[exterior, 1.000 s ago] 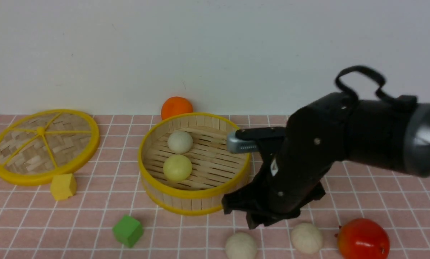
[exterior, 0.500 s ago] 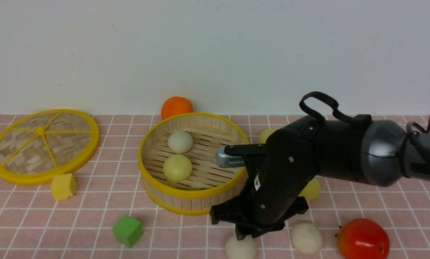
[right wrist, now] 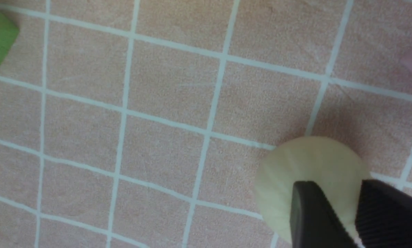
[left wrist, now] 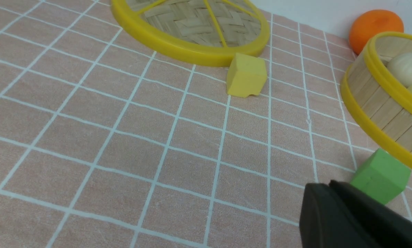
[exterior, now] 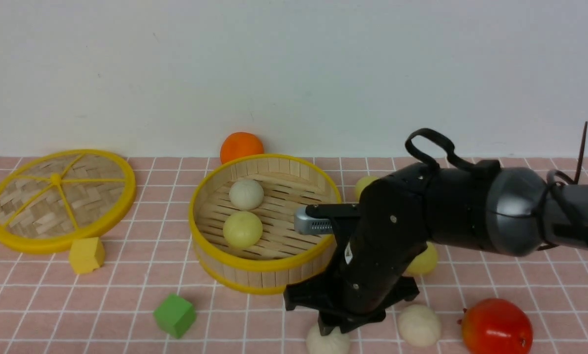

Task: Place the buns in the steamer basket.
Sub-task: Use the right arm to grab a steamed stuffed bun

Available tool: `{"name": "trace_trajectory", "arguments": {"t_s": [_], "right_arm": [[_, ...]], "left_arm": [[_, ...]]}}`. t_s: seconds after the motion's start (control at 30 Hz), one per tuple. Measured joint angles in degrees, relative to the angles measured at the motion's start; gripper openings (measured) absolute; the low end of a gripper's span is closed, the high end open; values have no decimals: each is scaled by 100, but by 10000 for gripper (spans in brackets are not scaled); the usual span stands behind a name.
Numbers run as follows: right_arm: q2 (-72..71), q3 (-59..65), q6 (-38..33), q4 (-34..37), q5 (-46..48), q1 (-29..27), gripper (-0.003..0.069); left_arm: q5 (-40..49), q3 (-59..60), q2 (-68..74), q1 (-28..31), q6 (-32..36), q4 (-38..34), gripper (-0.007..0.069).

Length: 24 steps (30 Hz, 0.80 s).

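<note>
Front view: six buns (exterior: 243, 229), one basket (exterior: 264, 265)

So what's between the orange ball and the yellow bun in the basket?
The off-white bun, sitting in the steamer basket too, and the basket's back wall. The front view shows it, from orange ball to yellow bun.

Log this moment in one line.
right pincer: open, above front off-white bun | left pincer: shut, empty | steamer basket: holds white bun, yellow bun
</note>
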Motion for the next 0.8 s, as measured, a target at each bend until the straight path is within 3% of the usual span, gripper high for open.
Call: {"name": "trace_trajectory", "arguments": {"t_s": [0.8], "right_arm": [[6, 0, -145, 29, 19, 0, 285]], "left_arm": [[9, -6, 0, 0, 0, -5, 88]]}}
